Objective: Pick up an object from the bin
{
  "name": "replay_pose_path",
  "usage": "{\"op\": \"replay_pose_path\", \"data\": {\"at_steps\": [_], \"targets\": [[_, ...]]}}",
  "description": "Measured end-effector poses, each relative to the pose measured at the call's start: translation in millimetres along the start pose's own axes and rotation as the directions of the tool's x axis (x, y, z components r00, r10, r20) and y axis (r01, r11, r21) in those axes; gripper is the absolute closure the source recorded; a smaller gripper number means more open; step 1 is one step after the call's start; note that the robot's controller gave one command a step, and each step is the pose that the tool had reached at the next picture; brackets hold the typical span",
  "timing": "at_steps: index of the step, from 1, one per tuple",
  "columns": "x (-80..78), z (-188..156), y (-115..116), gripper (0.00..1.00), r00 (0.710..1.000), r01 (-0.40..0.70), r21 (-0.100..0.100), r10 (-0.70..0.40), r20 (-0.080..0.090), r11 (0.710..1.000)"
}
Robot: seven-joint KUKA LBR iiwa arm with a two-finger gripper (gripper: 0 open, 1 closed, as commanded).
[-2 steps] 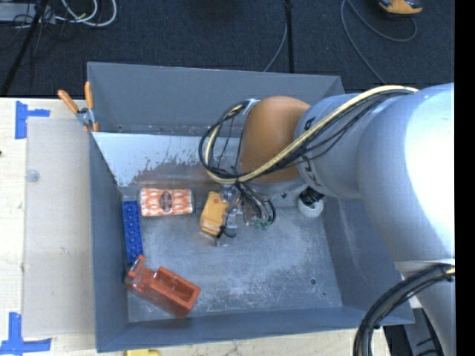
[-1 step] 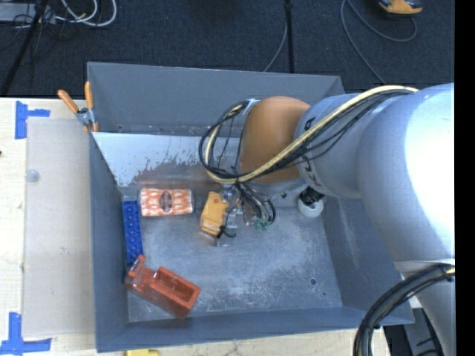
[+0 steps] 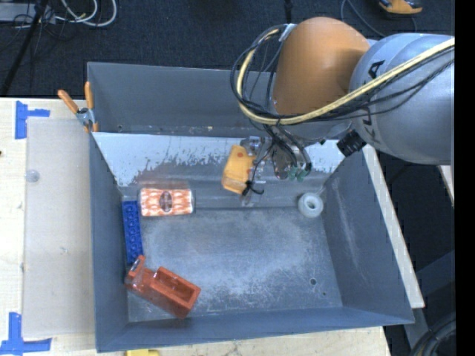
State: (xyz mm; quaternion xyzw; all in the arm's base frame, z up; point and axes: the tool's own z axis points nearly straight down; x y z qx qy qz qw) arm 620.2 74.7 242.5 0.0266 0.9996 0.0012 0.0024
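Dark floor behind, loose cables along its far edge. Grey metal bin (image 3: 260,258) in the foreground, its floor scuffed pale.

Arm (image 3: 415,99) comes in from the right, high over the bin's far right corner. An orange domed cover (image 3: 319,61) sits on the wrist, with looped black and yellow cables (image 3: 249,80) round it.

Gripper (image 3: 252,186) hangs down at the foot of the far wall, about midway along it. Whether it is apart or closed cannot be told from this angle.

Yellow-orange block (image 3: 237,170): just beside the gripper on its left, tilted, right against the far wall where wall meets floor. It touches or nearly touches the gripper's side. Cannot tell if it is gripped.

White ring-shaped piece (image 3: 310,204): near the gripper, to its right, flat on the floor by the right wall.

Pink and white striped packet (image 3: 166,202): left of the gripper, apart from it, lying flat along the far edge of the floor.

Blue studded brick strip (image 3: 132,232): along the left wall, its far end just below the packet's left end.

Red open-topped box (image 3: 165,289): near left corner, well apart from the gripper, lying at a slant, touching the strip's near end.
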Motion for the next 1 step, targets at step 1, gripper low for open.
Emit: {"op": "replay_pose_path", "data": {"at_steps": [1], "targets": [[0.9,2.2,-0.1,1.0,1.0,0.0,0.0,0.0,-0.004,1.0]]}}
